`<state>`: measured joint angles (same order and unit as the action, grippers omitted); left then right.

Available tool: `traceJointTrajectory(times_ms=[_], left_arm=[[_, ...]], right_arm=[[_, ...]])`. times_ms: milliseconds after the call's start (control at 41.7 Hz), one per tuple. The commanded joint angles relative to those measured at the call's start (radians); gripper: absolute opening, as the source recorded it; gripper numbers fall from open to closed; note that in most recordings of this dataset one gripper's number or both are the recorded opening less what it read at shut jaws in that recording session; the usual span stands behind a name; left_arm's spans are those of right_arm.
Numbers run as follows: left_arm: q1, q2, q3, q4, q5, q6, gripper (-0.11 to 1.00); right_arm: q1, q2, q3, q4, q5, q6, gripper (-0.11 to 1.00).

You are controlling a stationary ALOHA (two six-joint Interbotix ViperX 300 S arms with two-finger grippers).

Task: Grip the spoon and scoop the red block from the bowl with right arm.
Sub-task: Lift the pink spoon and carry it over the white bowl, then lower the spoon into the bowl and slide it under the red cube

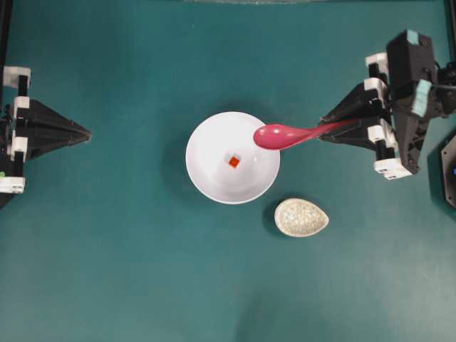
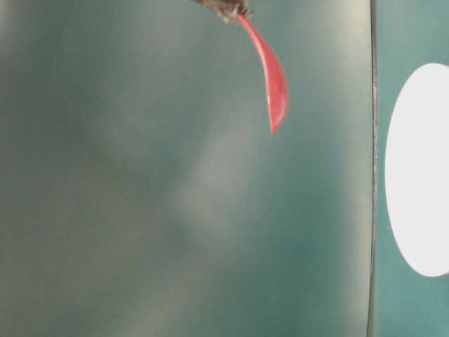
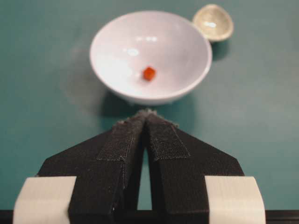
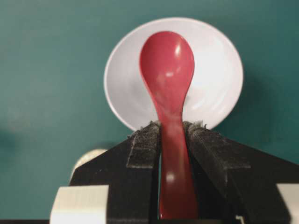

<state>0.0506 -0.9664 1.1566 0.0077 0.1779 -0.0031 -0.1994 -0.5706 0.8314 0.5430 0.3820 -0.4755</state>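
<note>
My right gripper is shut on the handle of the pink-magenta spoon. The spoon's oval end hangs in the air over the right rim of the white bowl. The red block lies at the bottom of the bowl, apart from the spoon. In the right wrist view the spoon sticks out between the pads of my right gripper, with the bowl behind it. My left gripper is shut and empty at the left edge; its wrist view shows the bowl and block ahead of that gripper.
A speckled grey teardrop dish sits on the teal table just right of and below the bowl, also in the left wrist view as the dish. A black fixture stands at the right edge. The table-level view shows the spoon hanging.
</note>
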Motion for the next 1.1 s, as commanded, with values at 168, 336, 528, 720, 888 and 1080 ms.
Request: traceJointTrajectory(times_ms=[168, 336, 528, 720, 888, 1080], left_arm=[[0.003, 0.003, -0.011, 0.002, 0.003, 0.006, 0.0], [0.003, 0.003, -0.011, 0.003, 0.002, 0.008, 0.0], [0.003, 0.002, -0.011, 0.002, 0.002, 0.008, 0.0], [0.003, 0.002, -0.011, 0.003, 0.002, 0.008, 0.0], [0.003, 0.003, -0.011, 0.002, 0.002, 0.006, 0.0], [0.003, 0.003, -0.011, 0.002, 0.002, 0.008, 0.0]], right_arm=[[-0.003, 0.118, -0.149, -0.002, 0.144, 0.021, 0.25], [-0.006, 0.213, -0.219, -0.014, 0.207, 0.114, 0.25], [-0.006, 0.311, -0.31, -0.064, 0.301, 0.236, 0.25], [-0.006, 0.376, -0.376, -0.149, 0.379, 0.299, 0.25], [-0.006, 0.413, -0.408, -0.209, 0.43, 0.316, 0.25], [0.005, 0.469, -0.42, -0.256, 0.463, 0.316, 0.25]])
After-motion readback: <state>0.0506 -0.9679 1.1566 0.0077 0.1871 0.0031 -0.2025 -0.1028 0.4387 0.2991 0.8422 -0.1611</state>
